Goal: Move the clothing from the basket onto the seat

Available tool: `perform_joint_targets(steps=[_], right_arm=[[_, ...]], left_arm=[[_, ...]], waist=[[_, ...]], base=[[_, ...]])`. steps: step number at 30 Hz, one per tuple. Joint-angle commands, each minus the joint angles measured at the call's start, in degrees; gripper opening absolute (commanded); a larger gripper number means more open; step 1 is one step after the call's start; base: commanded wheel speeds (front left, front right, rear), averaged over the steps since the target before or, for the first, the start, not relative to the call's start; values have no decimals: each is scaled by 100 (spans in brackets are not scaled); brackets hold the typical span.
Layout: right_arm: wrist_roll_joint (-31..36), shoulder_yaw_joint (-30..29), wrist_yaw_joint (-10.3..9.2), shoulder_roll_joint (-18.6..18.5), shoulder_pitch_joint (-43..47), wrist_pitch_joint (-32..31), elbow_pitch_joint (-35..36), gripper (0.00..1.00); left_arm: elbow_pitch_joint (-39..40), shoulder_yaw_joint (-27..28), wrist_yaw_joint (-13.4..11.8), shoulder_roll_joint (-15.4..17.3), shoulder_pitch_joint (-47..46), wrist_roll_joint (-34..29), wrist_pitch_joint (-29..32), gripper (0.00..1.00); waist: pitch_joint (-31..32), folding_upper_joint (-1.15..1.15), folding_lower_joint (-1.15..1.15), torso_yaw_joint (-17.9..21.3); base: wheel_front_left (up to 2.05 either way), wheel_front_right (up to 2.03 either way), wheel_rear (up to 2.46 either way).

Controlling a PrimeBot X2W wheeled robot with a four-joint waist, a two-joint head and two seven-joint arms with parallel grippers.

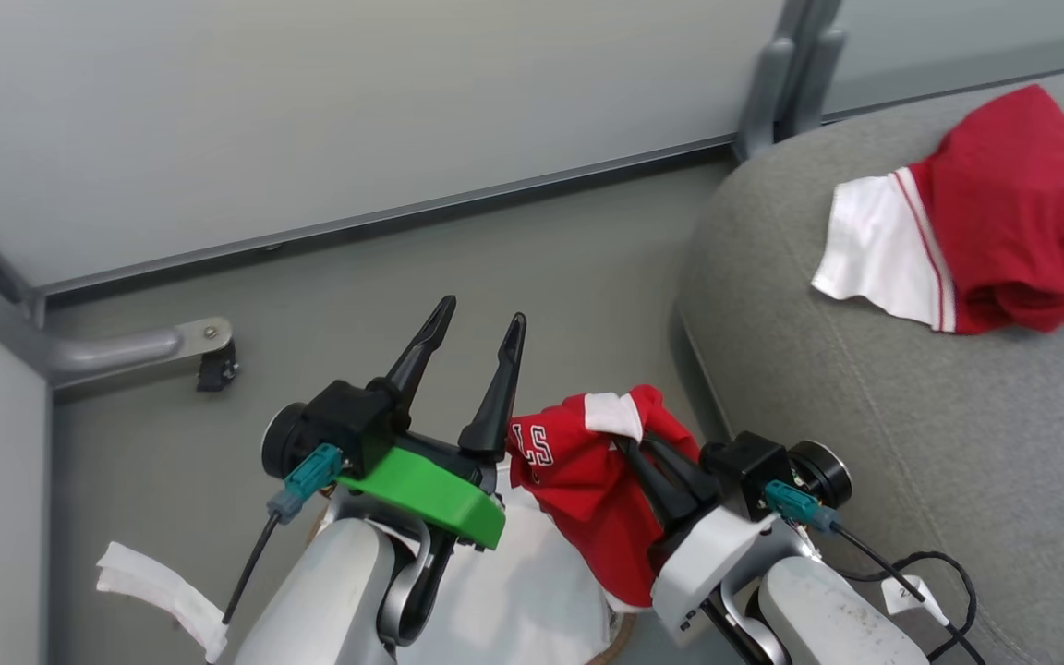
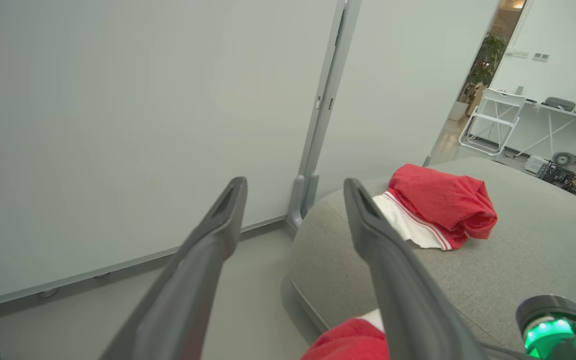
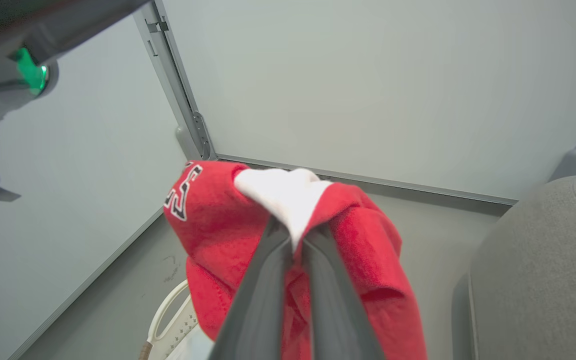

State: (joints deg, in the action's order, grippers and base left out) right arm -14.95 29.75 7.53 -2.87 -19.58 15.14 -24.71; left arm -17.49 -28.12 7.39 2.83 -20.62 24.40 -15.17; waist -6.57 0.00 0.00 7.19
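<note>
Noted right gripper point(image 1: 634, 448) low and right of centre in head view, fingers pinched tight on a red garment point(image 1: 578, 471); same clamp seen in right wrist view point(image 3: 293, 235), fingers pressed together on a white patch of the cloth, red fabric point(image 3: 218, 215) bulging above and draping down both sides. Can read dark, white-edged lettering on the garment's left fold (letters only partly legible). Found garment hanging clear of the floor, above the basket point(image 3: 180, 322), whose white perforated wall and rim peek in at bottom left of right wrist view. Logged left gripper point(image 1: 483, 314) just left of the held garment in head view, fingers spread apart with nothing between them; confirmed in left wrist view point(image 2: 294, 184), open fingers pointing up the frame toward a pale wall panel. Spotted second red garment point(image 1: 1012, 231) with white striped panel lying crumpled on the seat point(image 1: 864, 416) at upper right of head view; also right of centre in left wrist view point(image 2: 443, 200), resting on the grey seat top point(image 2: 518, 260), well apart from both grippers.
</note>
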Motion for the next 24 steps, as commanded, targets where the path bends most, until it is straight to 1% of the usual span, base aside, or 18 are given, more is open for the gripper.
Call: perform_joint_targets(steps=[1, 7, 12, 17, 20, 22, 24], right_arm=[[13, -17, -8, -12, 92, 1, 81, 0], [50, -167, -7, -14, 249, 0, 309, 0], [78, -325, -8, -10, 312, 1, 465, 0], [219, -685, -8, -9, 368, 1, 762, 0], [430, -894, -8, -17, 180, 1, 976, 0], [532, -1015, -8, -125, -12, 1, 1115, 0], [612, -1120, -8, -335, -315, 0, 1284, 0]], left_arm=[[0, 107, 12, 43, 134, -94, 4, 100], [63, 364, 13, 63, 341, -267, 4, 100], [66, 488, 13, 72, 380, -368, 4, 100], [-13, 361, 13, 73, 198, -397, 4, 100], [-57, 279, 13, 89, 141, -396, 4, 100], [-74, 236, 13, 103, 107, -391, 4, 100], [-61, 188, 13, 123, 50, -408, 4, 100]], waist=[[20, 0, 0, 1064], [-14, 0, 0, 1827], [-91, 0, 0, 2272], [-240, 0, 0, 2387], [-348, 0, 0, 2416], [-427, 0, 0, 2427], [-543, 0, 0, 2435]], base=[[0, 0, 0], [0, 0, 0], [0, 0, 0], [0, 0, 0], [0, 0, 0], [0, 0, 0], [0, 0, 0]])
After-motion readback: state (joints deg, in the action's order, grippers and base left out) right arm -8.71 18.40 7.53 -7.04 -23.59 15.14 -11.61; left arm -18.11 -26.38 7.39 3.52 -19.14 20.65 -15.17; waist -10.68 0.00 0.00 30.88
